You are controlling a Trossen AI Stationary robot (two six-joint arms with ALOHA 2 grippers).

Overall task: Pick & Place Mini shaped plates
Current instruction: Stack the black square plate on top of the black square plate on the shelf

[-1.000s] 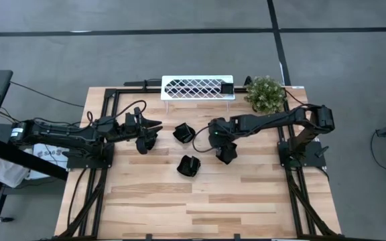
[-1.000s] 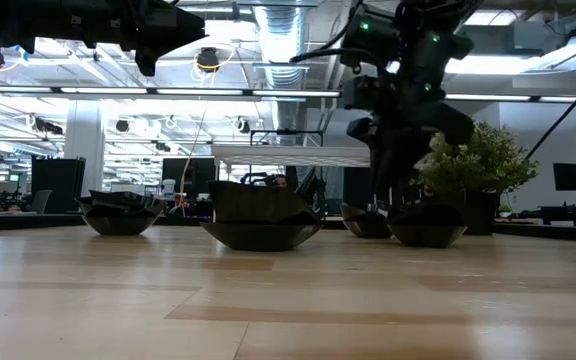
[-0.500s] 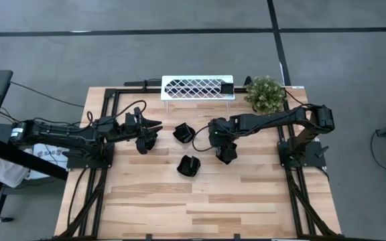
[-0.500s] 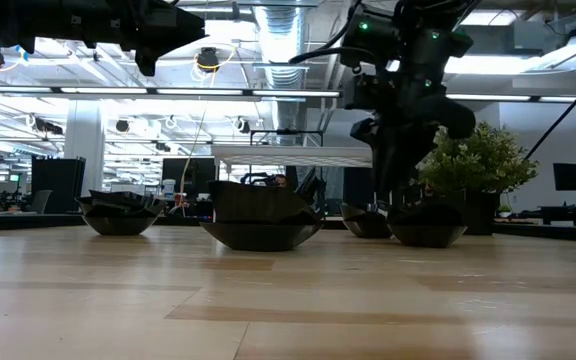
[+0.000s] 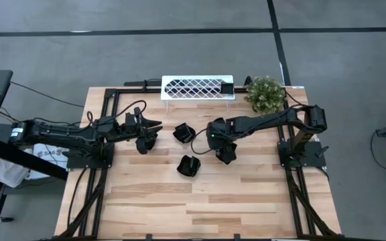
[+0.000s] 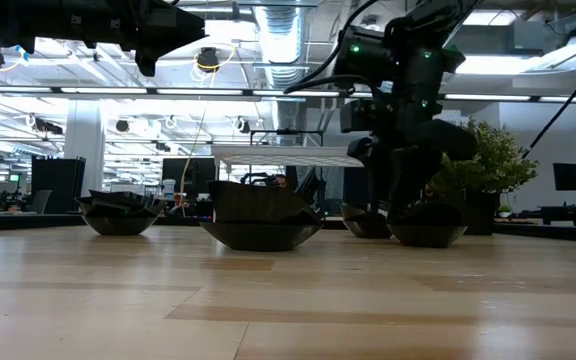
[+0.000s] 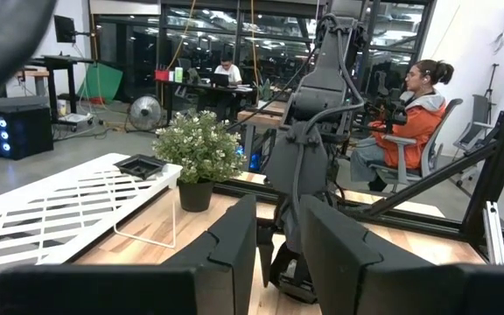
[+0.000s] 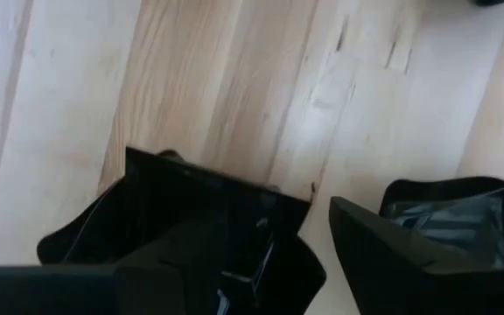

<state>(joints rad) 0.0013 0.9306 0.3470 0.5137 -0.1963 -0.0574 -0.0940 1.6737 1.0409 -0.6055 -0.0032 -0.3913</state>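
The tabletop [image 5: 153, 201] is light wood planks with a black frame round it, and both arms reach in toward the middle. At the far edge sits the white rack [image 5: 198, 87], and a small potted plant [image 5: 265, 93] stands just beside its right end.

The left arm hangs up high over the left side. Its end effector [image 5: 154, 128] sits partly open with nothing between the fingers, and a plate [image 5: 146, 142] lies on the wood right under it, apart from it.

The right arm stretches across from the right side, and the right end effector [image 5: 222, 148] is down low over its plate [image 5: 225, 154], near the middle-right of the tabletop. From the right wrist view the fingers are spread wide: one finger [image 8: 418, 254] sits off to one side and the squarish black plate [image 8: 204, 227] is below, between them. I can't see any grip on it; in the low view the plate [image 6: 427, 234] rests flat on the wood.

Two more plates lie loose between the arms: one [image 5: 183, 132] near the middle toward the rack, the other [image 5: 189, 165] closer to the near edge. Neither is touching an end effector.
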